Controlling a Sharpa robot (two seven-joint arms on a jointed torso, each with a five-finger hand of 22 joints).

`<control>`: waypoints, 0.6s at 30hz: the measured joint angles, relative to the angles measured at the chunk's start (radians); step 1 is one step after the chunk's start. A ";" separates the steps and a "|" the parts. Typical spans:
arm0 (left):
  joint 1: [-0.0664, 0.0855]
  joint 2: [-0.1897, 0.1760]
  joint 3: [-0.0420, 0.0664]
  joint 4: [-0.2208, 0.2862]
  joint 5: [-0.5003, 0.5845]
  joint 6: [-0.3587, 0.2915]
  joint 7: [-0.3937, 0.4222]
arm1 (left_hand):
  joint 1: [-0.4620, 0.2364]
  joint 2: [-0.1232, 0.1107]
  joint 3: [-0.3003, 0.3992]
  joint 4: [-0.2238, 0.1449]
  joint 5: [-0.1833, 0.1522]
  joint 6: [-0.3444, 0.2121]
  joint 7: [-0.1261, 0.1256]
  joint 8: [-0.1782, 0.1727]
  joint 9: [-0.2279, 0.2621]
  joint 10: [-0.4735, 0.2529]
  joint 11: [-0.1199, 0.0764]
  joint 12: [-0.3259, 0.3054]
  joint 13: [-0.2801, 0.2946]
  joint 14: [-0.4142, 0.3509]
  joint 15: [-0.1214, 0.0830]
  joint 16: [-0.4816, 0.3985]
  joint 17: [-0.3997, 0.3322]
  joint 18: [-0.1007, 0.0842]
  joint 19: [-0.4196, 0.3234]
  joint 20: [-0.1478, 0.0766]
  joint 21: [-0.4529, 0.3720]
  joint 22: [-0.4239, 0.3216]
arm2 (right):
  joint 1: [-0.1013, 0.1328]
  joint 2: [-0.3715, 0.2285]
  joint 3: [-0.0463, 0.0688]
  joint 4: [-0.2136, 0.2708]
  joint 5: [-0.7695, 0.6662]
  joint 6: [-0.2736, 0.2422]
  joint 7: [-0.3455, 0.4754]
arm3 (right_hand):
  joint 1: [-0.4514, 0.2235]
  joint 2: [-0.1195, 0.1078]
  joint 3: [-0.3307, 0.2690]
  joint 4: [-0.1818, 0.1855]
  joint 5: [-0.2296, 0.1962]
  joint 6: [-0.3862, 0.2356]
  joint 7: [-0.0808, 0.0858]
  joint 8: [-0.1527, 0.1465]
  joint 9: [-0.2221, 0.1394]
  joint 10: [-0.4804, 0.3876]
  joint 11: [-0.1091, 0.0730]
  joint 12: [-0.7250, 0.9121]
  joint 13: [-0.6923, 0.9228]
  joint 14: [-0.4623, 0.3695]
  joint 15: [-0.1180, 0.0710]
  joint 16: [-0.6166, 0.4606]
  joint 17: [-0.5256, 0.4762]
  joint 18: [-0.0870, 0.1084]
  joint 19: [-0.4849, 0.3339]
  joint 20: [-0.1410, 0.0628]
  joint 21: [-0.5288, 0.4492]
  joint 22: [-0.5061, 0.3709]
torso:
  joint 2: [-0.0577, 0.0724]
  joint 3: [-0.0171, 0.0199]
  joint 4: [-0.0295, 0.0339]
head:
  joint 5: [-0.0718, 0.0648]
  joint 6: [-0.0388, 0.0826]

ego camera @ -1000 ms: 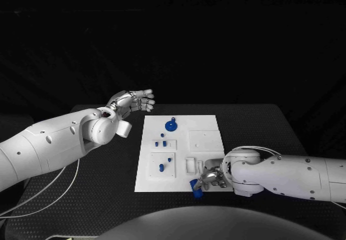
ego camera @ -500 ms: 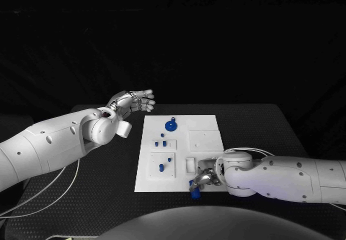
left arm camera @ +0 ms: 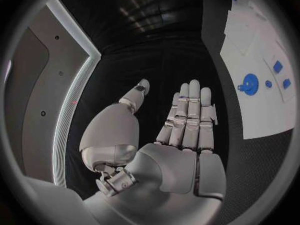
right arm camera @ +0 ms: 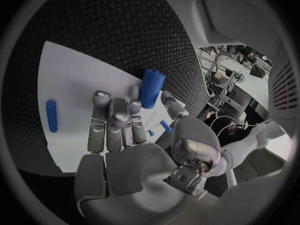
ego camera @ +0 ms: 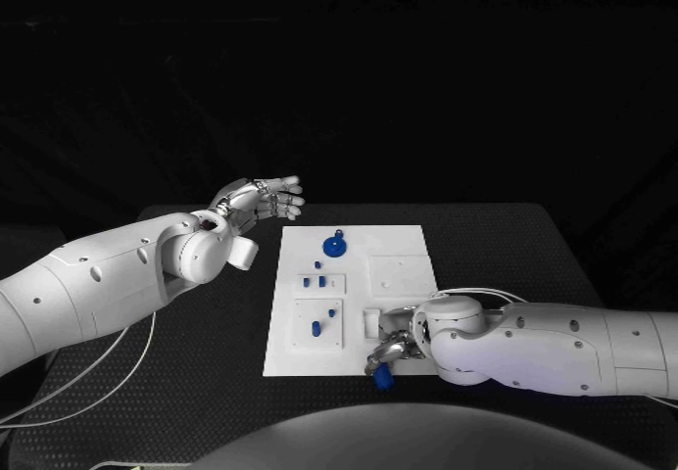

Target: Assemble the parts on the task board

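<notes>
At the near edge of the task board [ego camera: 354,294], the right hand [ego camera: 392,349] reaches in from the desk's [ego camera: 198,343] right side, its bulky white forearm lying low across the board's near right corner. In the right wrist view the hand's fingers [right arm camera: 112,116] stretch forward side by side, slightly curled, over the white board surface. A blue cylinder [right arm camera: 150,87] stands just beyond the fingertips, right at the board's edge where white meets the black mesh of the desk; it seems to touch the outer finger, but whether the hand actually pinches it cannot be told. In the head view this same cylinder sits just below the hand, straddling the board's near edge. A small blue peg [right arm camera: 51,116] lies flat on the board off to the side of the hand, apart from the fingers.

Beyond the board's far left corner, the left hand [ego camera: 262,199] hovers above the desk, raised on a bent arm. Its fingers [left arm camera: 190,112] are straight and held close together, thumb set apart, palm flat and holding nothing. Beside this hand, on the far part of the board, is a round blue disc part [ego camera: 335,244], with smaller blue pieces [ego camera: 319,282] seated in recesses further along toward the right hand.
</notes>
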 measured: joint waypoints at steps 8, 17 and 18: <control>0.000 -0.001 0.000 0.000 -0.004 0.001 -0.004 | 0.000 0.000 0.000 0.000 0.000 0.000 0.000 0.000 0.000 0.000 0.000 0.000 0.000 0.000 0.000 0.000 0.001 0.000 0.000 0.000 0.000 0.000 | 0.000 0.000 0.001 0.002 -0.043 0.018 0.007 | 0.102 0.010 -0.089 -0.005 0.000 0.003 -0.003 -0.009 0.000 0.000 0.000 -0.004 0.008 -0.007 -0.006 0.004 -0.004 0.004 -0.015 -0.003 0.007 0.000 | 0.000 0.0004 -0.0007 | 0.000 0.000; 0.000 -0.003 0.000 0.001 -0.009 0.002 -0.010 | 0.000 0.000 0.000 0.000 0.000 0.000 0.000 0.000 0.000 0.000 0.000 0.000 0.000 0.000 0.000 0.000 0.002 -0.001 0.000 0.000 0.000 0.000 | 0.000 -0.003 0.000 0.003 -0.162 0.029 0.011 | 0.236 -0.024 -0.143 -0.004 0.000 0.002 -0.002 -0.009 0.000 0.000 0.000 -0.012 0.010 -0.007 -0.006 0.004 -0.011 0.005 -0.022 0.003 0.007 0.000 | 0.000 0.0010 -0.0012 | 0.001 0.000; 0.000 -0.003 0.000 0.001 -0.010 0.002 -0.011 | 0.000 0.000 0.000 0.000 0.000 0.000 0.000 0.000 0.000 0.000 0.000 0.000 0.000 0.000 0.000 0.000 0.002 -0.001 0.000 0.000 0.000 0.001 | 0.001 -0.003 0.000 0.003 -0.178 0.030 0.011 | 0.249 -0.026 -0.146 -0.005 0.000 0.002 -0.001 -0.009 0.000 0.000 0.000 -0.012 0.010 -0.007 -0.006 0.004 -0.012 0.005 -0.022 0.003 0.007 0.000 | 0.000 0.0009 -0.0012 | 0.001 0.000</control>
